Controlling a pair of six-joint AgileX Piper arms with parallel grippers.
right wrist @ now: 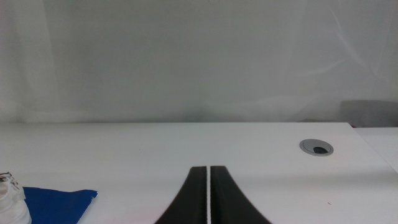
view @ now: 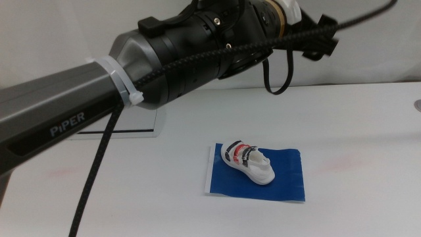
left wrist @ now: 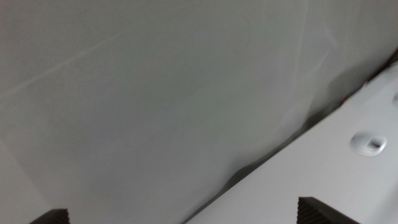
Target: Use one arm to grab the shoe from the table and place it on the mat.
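Observation:
The small white shoe [view: 248, 161] with navy and red straps lies on the blue mat [view: 283, 178] on the white table [view: 368, 131]. The left arm [view: 164, 59] reaches high across the middle view from the left, well above the shoe; its gripper end leaves the picture at the top. The left gripper [left wrist: 185, 213] is open and empty, facing the back wall and table edge. The right gripper [right wrist: 207, 171] is shut and empty, low over the table. A corner of the mat [right wrist: 56, 202] and a bit of the shoe [right wrist: 9, 199] show in the right wrist view.
A light grey panel [view: 141, 124] lies in the table behind the left arm. A round grey cable hole [right wrist: 316, 147] sits in the table near the back right; it also shows in the left wrist view [left wrist: 368, 143]. A black cable [view: 92, 178] hangs from the arm.

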